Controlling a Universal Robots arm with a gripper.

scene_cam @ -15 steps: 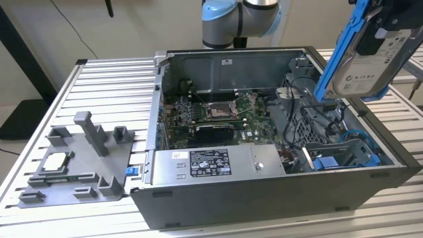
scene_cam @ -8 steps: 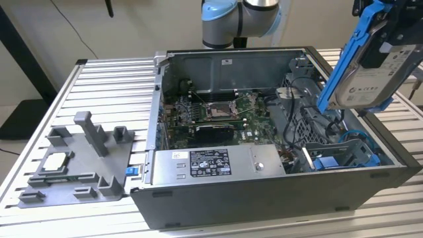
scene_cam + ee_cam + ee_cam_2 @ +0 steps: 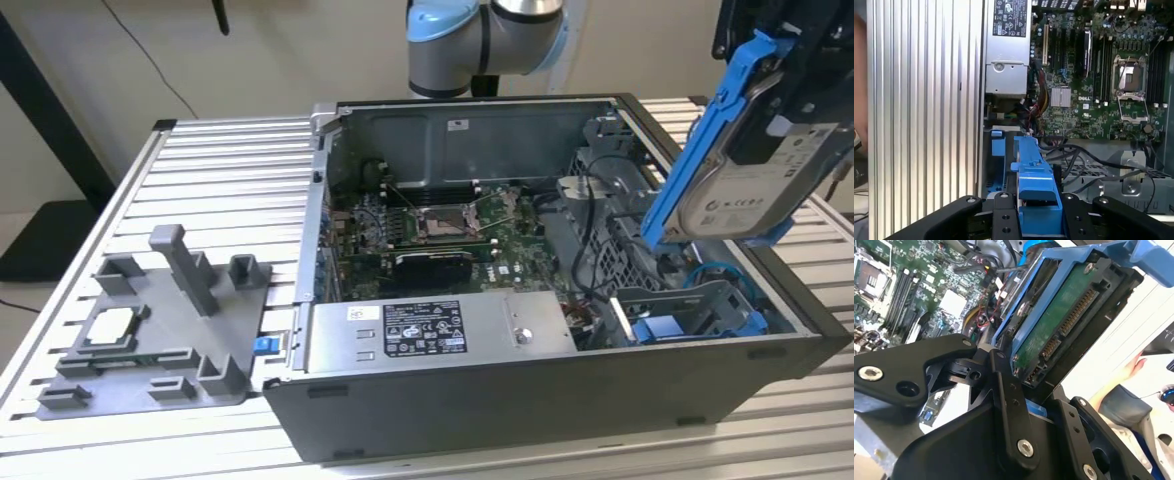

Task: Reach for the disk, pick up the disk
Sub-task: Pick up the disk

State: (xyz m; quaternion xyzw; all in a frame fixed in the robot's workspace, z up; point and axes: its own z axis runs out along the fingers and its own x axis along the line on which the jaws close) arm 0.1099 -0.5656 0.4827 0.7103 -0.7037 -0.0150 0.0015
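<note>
Gripper: black gripper [image 3: 1026, 405] is clamping its fingers onto the disk.
Disk: silver-grey metal hard drive in blue bracket [image 3: 747, 180] is hanging tilted above the open computer case [image 3: 534, 400].

Little here can I read word for word. The disk [image 3: 747, 205] I hold, at the right of the exterior view, carries a white label [image 3: 787, 160] with dark print. At lower middle the power supply [image 3: 534, 325] bears a black label [image 3: 424, 330] with white print, and a small white sticker [image 3: 360, 313] just beside it. In the first wrist view the motherboard [image 3: 1074, 120] shows a white logo.
</note>
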